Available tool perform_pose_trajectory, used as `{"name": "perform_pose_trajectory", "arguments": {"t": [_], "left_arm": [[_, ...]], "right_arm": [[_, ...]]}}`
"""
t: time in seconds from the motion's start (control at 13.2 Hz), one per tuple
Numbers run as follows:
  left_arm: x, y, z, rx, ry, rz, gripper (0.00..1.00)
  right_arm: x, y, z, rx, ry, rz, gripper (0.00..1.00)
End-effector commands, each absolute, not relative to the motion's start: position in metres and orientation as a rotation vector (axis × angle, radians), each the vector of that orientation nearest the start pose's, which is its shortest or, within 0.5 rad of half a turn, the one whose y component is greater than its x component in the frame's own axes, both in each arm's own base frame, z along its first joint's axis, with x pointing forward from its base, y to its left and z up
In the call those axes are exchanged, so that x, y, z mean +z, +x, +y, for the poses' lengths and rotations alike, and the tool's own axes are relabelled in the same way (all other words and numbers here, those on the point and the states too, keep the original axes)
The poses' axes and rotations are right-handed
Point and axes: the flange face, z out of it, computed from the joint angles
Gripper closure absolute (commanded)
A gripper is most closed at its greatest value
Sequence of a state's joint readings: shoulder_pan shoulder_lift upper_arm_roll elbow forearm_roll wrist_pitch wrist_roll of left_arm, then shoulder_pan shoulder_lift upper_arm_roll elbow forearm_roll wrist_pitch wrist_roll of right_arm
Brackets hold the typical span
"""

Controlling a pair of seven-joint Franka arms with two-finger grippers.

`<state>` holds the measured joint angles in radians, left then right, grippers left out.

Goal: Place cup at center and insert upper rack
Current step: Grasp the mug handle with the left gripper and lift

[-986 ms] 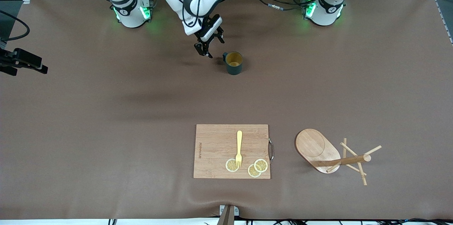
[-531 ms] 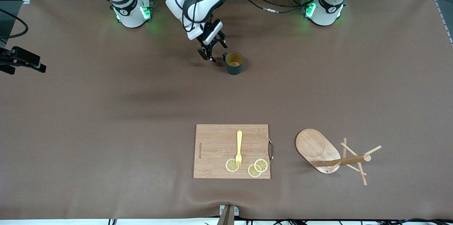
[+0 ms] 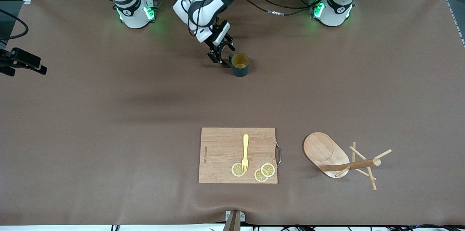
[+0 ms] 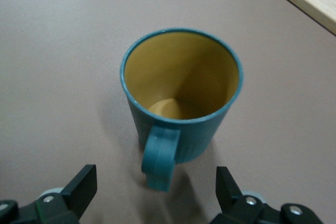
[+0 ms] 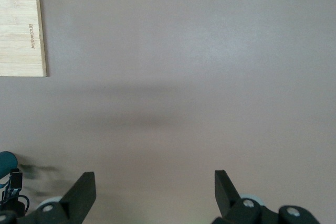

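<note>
Right gripper (image 5: 155,199): your right arm waits, held high over bare table, its fingers spread wide and empty

Left gripper (image 3: 219,59): over the last second it has slid down and sideways toward the cup, and now sits low just beside the handle; fingers (image 4: 84,184) are wide apart and hold nothing

What changed: only this arm has moved; a second ago you had a clear gap between fingertips and handle, and now that gap is almost gone

Cup (image 3: 240,64): upright on the table directly ahead of your left gripper, handle (image 4: 160,157) turned toward it and lined up in the space between the two fingers, not yet touched; it has not shifted

What it means: you look to be at the end of the approach, so the likely next call is a short push forward and a pinch on the handle; the cup is not yet at centre

Cutting board (image 3: 238,155): well away from your left gripper, nearer the front camera, carrying a yellow fork (image 3: 245,152) and lemon slices (image 3: 260,171); unchanged

Upper rack (image 3: 339,159): far from both grippers, toward the left arm's end of the table, tipped over with its post lying sideways; untouched, so that half of the job has not begun
</note>
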<state>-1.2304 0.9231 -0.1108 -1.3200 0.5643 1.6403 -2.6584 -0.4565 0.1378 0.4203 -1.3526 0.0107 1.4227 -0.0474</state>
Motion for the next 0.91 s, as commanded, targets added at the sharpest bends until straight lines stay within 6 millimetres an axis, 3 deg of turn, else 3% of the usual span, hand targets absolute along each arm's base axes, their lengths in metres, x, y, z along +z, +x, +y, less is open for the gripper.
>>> {"name": "perform_pose_trajectory", "arguments": {"t": [0.0,0.23,0.38,0.61,0.83], "left_arm": [[0.1505,0.2251,-0.6409,-0.954,-2.226,-1.416,0.00],[0.1510,0.2257,-0.6413,-0.952,-2.230,-1.412,0.02],[0.1521,0.2268,-0.6412,-0.951,-2.231,-1.413,0.15],[0.1526,0.2251,-0.6422,-0.949,-2.233,-1.414,0.45],[0.1582,0.2263,-0.6436,-0.943,-2.238,-1.421,0.91]], "right_arm": [[0.6465,0.5674,-0.0402,0.072,-3.077,-0.018,0.00],[0.6466,0.5676,-0.0394,0.070,-3.077,-0.014,0.00],[0.6473,0.5670,-0.0392,0.071,-3.078,-0.011,0.00],[0.6473,0.5670,-0.0392,0.071,-3.078,-0.011,0.00],[0.6472,0.5669,-0.0391,0.073,-3.078,-0.007,0.00]]}}
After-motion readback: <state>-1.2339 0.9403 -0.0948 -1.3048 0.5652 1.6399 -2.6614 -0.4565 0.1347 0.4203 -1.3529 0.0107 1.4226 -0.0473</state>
